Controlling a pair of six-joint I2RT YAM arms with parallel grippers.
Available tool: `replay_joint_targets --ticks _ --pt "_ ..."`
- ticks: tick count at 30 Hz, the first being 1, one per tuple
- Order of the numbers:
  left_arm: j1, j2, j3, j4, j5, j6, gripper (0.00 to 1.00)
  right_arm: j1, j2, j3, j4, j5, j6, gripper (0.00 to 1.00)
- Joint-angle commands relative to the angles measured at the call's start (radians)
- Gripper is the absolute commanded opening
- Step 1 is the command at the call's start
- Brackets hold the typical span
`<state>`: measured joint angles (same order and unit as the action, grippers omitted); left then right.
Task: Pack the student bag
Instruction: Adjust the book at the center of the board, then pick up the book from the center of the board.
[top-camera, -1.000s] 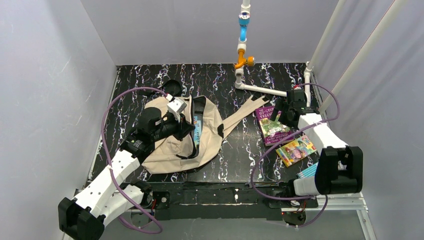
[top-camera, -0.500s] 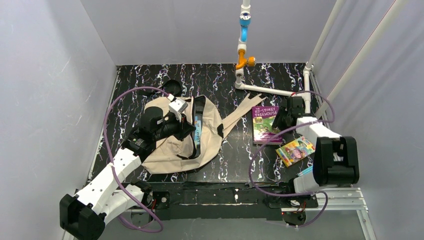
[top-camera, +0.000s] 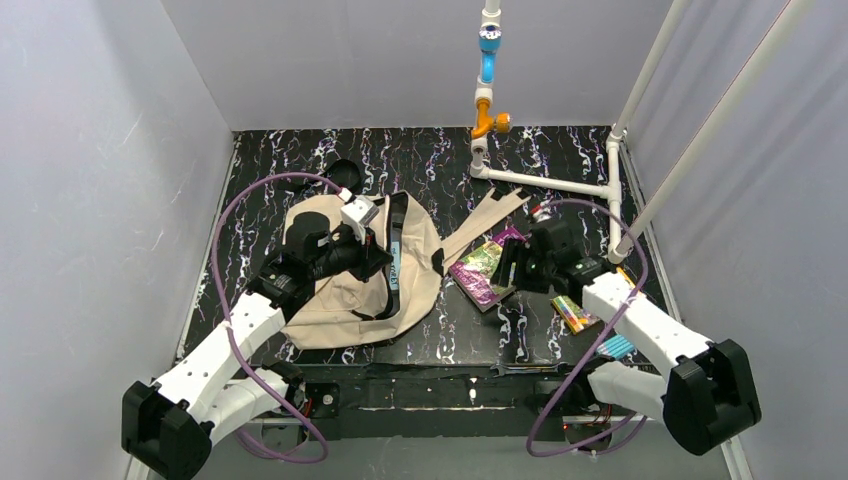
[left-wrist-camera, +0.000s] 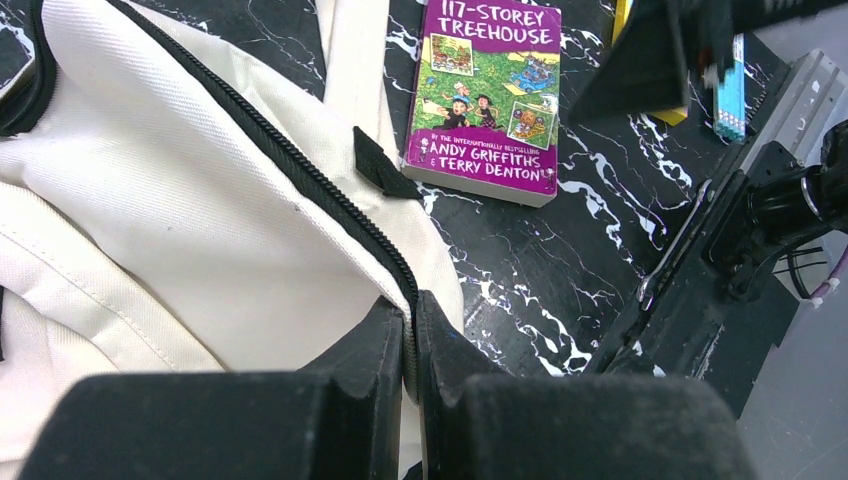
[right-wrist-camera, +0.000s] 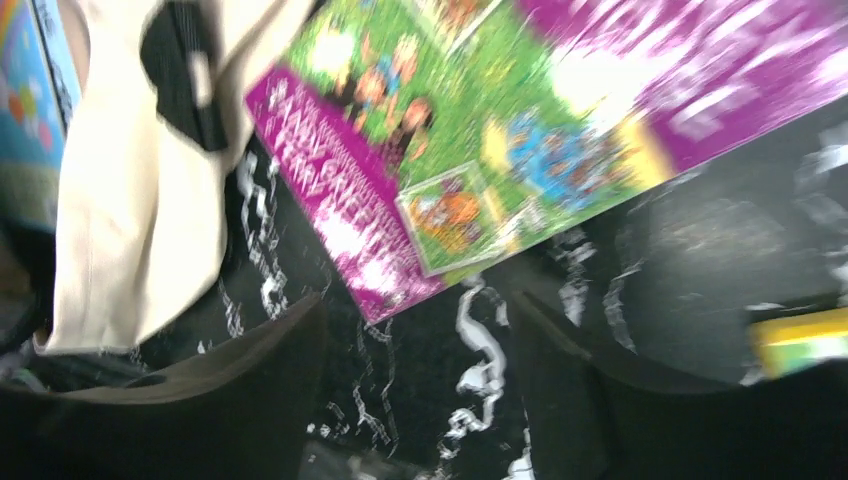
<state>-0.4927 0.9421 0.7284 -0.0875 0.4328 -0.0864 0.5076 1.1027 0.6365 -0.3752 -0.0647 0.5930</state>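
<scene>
The beige student bag (top-camera: 335, 300) lies flat on the left of the black marbled table, its zipper open, with a blue book (top-camera: 396, 262) showing inside. My left gripper (top-camera: 383, 262) is shut on the bag's zipper edge (left-wrist-camera: 395, 270), holding the opening. A purple "Treehouse" book (top-camera: 482, 270) lies slanted on the table between the bag and my right gripper (top-camera: 510, 272). In the right wrist view, that gripper (right-wrist-camera: 415, 320) is open with only table between its fingers. The purple book's (right-wrist-camera: 480, 150) corner sits just ahead of it, and the bag (right-wrist-camera: 140, 200) is at the left.
A yellow picture book (top-camera: 575, 312) and a blue striped item (top-camera: 617, 347) lie at the right, near my right arm. A white pipe frame with orange and blue fittings (top-camera: 485, 120) stands at the back. White walls enclose the table on three sides.
My right arm has swung left from the table's right edge. The purple book has slid left with it toward the bag and turned askew. My left gripper keeps its hold on the bag.
</scene>
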Motion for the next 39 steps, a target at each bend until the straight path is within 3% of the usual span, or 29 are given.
replay_joint_targets --ticks 1,2,6,11,15,22,25,28,29,33,35,37,39 --pt "-0.004 0.002 0.003 -0.006 0.037 0.010 0.00 -0.146 0.028 0.161 -0.090 0.171 -0.173 0.85" --pt "-0.005 0.003 0.003 -0.006 0.041 0.010 0.00 -0.202 0.064 0.182 -0.071 0.150 -0.191 0.90" --pt "-0.009 0.006 0.002 -0.003 0.047 0.015 0.00 -0.349 0.243 0.249 0.062 0.073 -0.218 0.95" --pt "-0.024 0.007 -0.005 0.003 0.047 0.020 0.00 -0.369 0.476 0.330 0.153 0.016 -0.234 0.92" --pt "-0.029 -0.002 -0.006 -0.001 0.042 0.026 0.00 -0.371 0.557 0.304 0.184 -0.074 -0.222 0.70" --pt "-0.030 -0.009 -0.002 -0.006 0.042 0.030 0.00 -0.371 0.371 0.112 0.121 -0.235 -0.181 0.31" --pt "-0.031 -0.003 -0.001 -0.005 0.044 0.029 0.00 -0.371 0.278 0.036 0.057 -0.343 -0.153 0.25" --pt "-0.030 0.015 0.004 -0.014 0.023 0.024 0.00 -0.371 0.153 -0.005 -0.046 -0.390 -0.145 0.24" --pt "-0.030 0.024 0.010 -0.025 0.013 0.022 0.03 -0.371 0.115 -0.010 -0.073 -0.402 -0.146 0.25" --pt "-0.032 0.064 0.062 -0.097 -0.023 0.044 0.45 -0.371 0.004 0.013 -0.147 -0.373 -0.155 0.32" --pt "-0.070 0.055 0.065 -0.100 -0.084 0.072 0.59 -0.371 -0.004 0.046 -0.190 -0.306 -0.177 0.43" --pt "-0.151 0.035 0.064 -0.102 -0.193 0.130 0.79 -0.372 -0.003 0.071 -0.216 -0.244 -0.185 0.58" --pt "-0.241 0.020 0.069 -0.106 -0.283 0.179 0.88 -0.372 -0.001 0.078 -0.205 -0.209 -0.171 0.65"
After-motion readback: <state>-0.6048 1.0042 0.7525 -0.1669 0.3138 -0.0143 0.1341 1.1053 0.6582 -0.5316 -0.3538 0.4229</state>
